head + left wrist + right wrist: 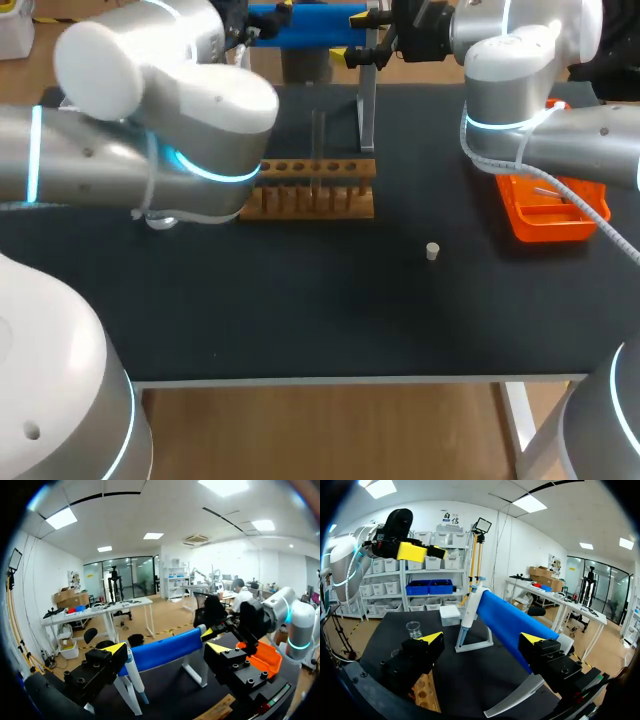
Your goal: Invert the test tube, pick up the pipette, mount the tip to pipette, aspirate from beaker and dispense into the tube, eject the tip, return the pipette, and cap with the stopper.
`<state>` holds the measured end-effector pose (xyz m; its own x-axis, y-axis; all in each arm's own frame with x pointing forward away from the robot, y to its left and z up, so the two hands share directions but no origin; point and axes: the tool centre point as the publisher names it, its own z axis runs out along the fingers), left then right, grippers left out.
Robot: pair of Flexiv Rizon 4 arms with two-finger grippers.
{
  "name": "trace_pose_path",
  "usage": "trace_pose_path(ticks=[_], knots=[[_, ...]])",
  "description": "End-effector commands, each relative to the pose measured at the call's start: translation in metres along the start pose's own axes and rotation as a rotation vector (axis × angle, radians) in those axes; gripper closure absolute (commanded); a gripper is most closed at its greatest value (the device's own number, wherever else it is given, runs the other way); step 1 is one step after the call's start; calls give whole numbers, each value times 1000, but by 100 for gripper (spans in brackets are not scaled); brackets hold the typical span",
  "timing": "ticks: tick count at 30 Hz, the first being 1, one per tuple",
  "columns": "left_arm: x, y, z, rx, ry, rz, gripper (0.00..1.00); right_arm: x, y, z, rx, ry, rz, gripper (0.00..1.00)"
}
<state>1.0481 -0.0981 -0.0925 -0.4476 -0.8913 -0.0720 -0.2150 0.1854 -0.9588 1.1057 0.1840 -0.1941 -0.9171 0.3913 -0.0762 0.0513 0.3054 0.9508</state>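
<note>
The pipette [305, 25] is white and slim, and it hangs on its stand [367, 110] at the table's far edge. My left gripper [165, 649] is open, and nothing is between its fingers. My right gripper [481, 640] is open too, just short of the stand's blue bar [507, 622]. The wooden tube rack [310, 188] stands mid-table with a clear test tube [318, 145] upright in it. A small stopper [432, 251] lies to the rack's right. The beaker [413, 629] stands to the rack's left.
An orange tray [545, 212] sits at the right, under my right arm [560, 140]. A white box [450, 614] stands near the pipette stand. My left arm [150, 130] covers the table's left part.
</note>
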Motion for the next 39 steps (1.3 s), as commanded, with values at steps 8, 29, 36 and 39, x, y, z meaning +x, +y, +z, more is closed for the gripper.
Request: trace_pose_path(ticks=[8, 29, 36, 39], knots=[[26, 37, -78, 63, 617, 210, 0, 0, 0, 0, -1, 0, 0, 0], [59, 113, -69, 1, 869, 220, 0, 0, 0, 0, -1, 0, 0, 0], [63, 130, -46, -15, 913, 241, 0, 0, 0, 0, -1, 0, 0, 0], [66, 133, -36, -18, 923, 248, 0, 0, 0, 0, -1, 0, 0, 0]])
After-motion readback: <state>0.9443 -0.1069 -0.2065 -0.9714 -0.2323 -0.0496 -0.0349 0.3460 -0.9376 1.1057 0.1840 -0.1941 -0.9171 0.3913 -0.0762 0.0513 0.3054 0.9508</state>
